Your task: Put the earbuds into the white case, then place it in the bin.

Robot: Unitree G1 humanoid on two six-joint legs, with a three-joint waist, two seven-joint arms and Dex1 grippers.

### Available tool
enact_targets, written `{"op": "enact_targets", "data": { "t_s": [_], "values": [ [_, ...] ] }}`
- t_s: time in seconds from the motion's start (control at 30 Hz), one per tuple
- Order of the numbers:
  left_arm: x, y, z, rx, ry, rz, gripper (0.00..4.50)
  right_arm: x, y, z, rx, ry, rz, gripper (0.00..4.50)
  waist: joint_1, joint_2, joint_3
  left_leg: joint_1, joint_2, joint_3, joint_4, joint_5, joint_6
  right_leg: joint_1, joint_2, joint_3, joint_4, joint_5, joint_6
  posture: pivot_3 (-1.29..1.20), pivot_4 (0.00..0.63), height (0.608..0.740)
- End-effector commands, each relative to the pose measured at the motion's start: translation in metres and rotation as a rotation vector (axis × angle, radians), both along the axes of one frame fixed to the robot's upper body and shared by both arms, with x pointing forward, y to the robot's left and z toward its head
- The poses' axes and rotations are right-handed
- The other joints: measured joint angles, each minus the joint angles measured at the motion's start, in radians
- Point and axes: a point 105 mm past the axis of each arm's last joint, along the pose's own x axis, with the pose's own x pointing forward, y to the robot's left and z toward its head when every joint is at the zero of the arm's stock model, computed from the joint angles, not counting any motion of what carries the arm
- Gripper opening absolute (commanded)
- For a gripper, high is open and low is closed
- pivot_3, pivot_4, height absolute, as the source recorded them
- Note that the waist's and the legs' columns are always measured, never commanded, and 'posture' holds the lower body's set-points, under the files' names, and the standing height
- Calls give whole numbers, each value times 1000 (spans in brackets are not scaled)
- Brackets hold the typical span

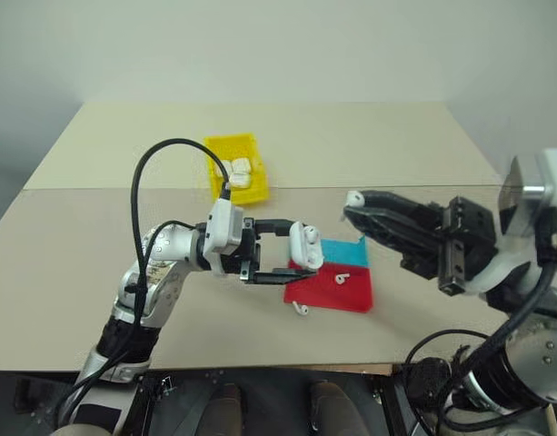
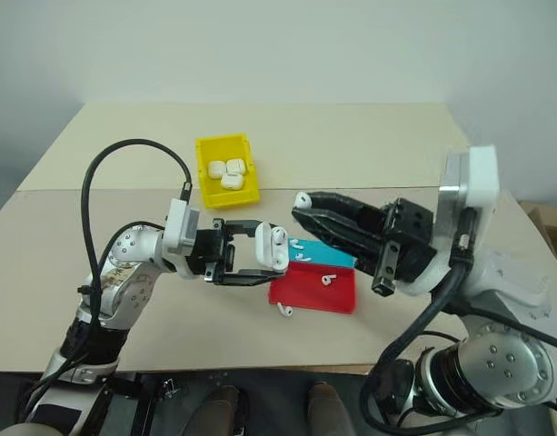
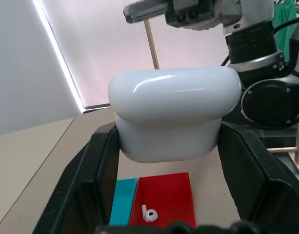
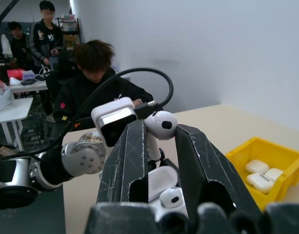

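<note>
Beige worktop [image 2: 369, 145] with a seam across its width.

Carries a yellow bin [image 2: 205, 173] toward the far side, just beyond the seam, left of centre. Nearer the front edge, a flat red tray [image 2: 305, 295] with a teal tray [image 2: 337, 258] touching its far edge. On the bare surface, just off the red tray's near-left corner, one loose white earbud [image 2: 283, 310]. Otherwise plain and matte, running back to a pale wall.
</note>
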Motion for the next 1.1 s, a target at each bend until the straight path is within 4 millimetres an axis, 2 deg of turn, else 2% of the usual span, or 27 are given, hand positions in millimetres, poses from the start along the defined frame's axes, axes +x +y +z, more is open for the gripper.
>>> {"op": "enact_targets", "data": {
  "t_s": [0.03,0.43,1.1],
  "values": [
    [-2,0,10,-31,-37,-6,2751,-8,7,-4,-32,-19,34,774,-1,0,0,0,0,0,0,0,0,0,0,0,0,0,0,0,150,740],
    [-6,3,10,-54,-41,22,2751,0,14,-23,-85,19,14,774,-2,0,0,-1,0,-1,0,0,0,0,0,0,-1,-2,3,0,150,740],
    [-8,0,7,-69,-40,22,2751,8,15,-38,-122,27,-19,774,1,0,0,-1,0,-1,0,0,0,0,0,0,-3,-4,7,0,150,740]
  ]
}}
